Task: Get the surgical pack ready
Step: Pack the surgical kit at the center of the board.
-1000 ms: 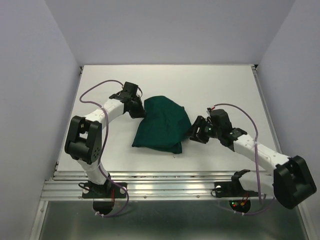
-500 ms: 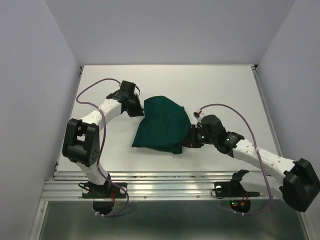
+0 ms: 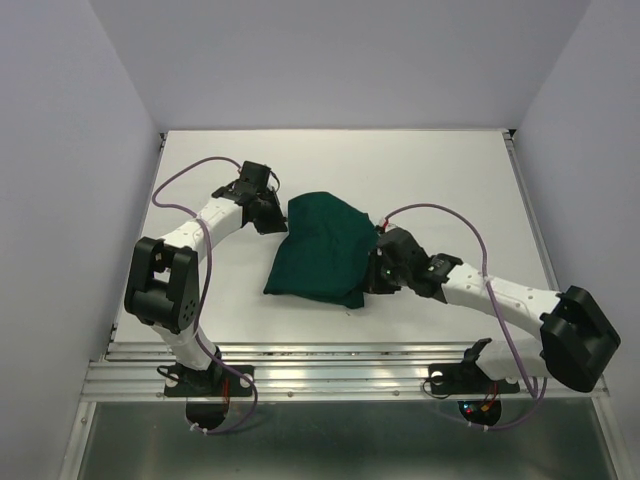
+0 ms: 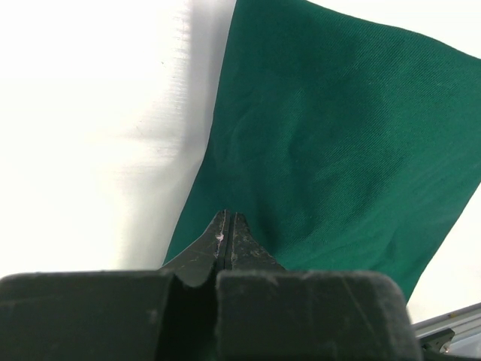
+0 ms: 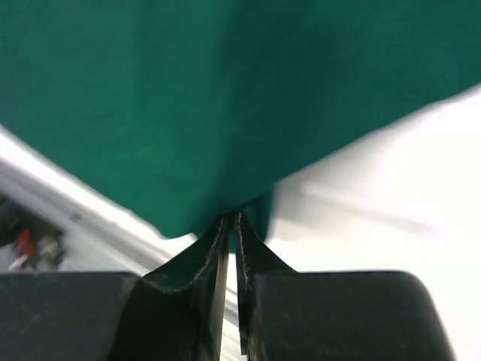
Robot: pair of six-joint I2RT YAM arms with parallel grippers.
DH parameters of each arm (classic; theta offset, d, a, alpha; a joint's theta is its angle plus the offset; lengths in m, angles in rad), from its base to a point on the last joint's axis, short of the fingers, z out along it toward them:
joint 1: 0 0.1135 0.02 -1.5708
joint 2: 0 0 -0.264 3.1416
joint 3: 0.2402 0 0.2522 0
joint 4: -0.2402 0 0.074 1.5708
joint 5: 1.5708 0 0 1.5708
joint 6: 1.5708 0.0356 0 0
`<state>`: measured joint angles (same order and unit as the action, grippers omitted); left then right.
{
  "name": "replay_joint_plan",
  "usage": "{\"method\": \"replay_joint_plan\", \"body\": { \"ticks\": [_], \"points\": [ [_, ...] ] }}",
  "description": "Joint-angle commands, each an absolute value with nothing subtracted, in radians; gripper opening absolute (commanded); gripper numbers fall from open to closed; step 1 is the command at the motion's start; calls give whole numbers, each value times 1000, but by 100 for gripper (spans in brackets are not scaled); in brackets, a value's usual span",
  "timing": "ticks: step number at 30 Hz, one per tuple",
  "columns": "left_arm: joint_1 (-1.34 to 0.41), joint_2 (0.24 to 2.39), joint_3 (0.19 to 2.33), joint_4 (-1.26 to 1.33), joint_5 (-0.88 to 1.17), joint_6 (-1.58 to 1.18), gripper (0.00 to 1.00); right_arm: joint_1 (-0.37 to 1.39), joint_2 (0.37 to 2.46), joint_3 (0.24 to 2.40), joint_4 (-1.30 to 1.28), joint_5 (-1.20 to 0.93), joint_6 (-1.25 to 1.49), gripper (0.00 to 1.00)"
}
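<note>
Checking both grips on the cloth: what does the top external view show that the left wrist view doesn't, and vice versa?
Only top external: the whole drape bunched on the table, and the right tool at its right edge. Only left wrist: the left tool with fingers pressed shut at the drape's edge. Both: green drape, left tool at its left side.

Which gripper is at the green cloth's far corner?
The left gripper, on the drape at its far-left corner; the right gripper meets the near-right edge.
</note>
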<state>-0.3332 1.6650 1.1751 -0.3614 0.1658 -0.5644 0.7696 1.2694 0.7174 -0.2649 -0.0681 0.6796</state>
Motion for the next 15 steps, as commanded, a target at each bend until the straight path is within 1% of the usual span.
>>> {"method": "replay_joint_plan", "body": {
  "ticks": [1,4,8,9,12,15],
  "points": [
    [-327,1632,1181,-351,173,-545,0,775,1308,785,-435,216,745,13],
    [-327,1635,1180,-348,178,-542,0,775,1305,798,-474,221,746,13],
    [-324,1629,1181,-351,179,-538,0,787,1218,796,-385,141,701,14],
    [-321,1628,1183,-354,179,-535,0,802,1172,790,-367,129,678,15],
    [-316,1623,1184,-356,178,-532,0,850,1121,781,-295,57,640,15],
    [-307,1628,1190,-357,179,-529,0,913,1138,781,-268,28,614,15]
  ]
}}
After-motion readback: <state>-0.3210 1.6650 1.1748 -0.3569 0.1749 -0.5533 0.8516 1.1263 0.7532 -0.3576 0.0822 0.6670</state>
